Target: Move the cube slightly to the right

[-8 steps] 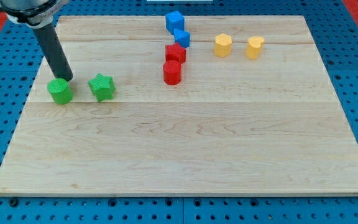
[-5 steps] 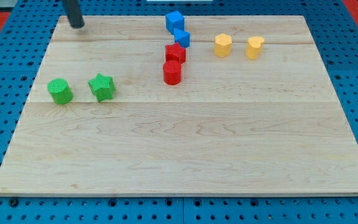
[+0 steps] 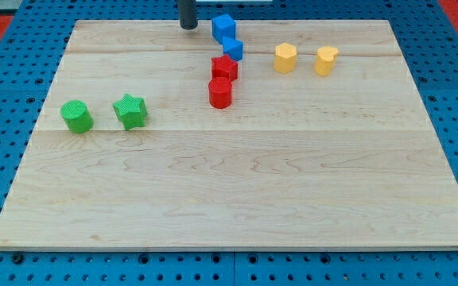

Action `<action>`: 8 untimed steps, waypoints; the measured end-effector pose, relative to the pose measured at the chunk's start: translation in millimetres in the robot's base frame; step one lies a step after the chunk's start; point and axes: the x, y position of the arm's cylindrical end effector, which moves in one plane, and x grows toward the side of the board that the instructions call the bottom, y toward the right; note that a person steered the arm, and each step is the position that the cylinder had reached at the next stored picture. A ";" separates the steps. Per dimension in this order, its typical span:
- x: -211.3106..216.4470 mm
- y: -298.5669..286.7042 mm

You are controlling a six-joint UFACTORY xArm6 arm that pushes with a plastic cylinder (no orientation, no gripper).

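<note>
My tip (image 3: 188,27) stands at the top edge of the wooden counter (image 3: 237,191), just left of the blue cube (image 3: 223,27) and not touching it. It is a bare rod with no hand, so nothing is grasped. Below the cube sit a smaller blue block (image 3: 232,48) and 2 red blocks (image 3: 223,80).

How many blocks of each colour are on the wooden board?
Blue: 2, a cube and a smaller block
Red: 2, a block and a cylinder
Yellow: 2, one and another
Green: 2, a cylinder and a star
Total: 8 blocks
</note>
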 end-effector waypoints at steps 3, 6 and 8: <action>-10.5 41.1; 108.4 -5.9; 167.0 -0.3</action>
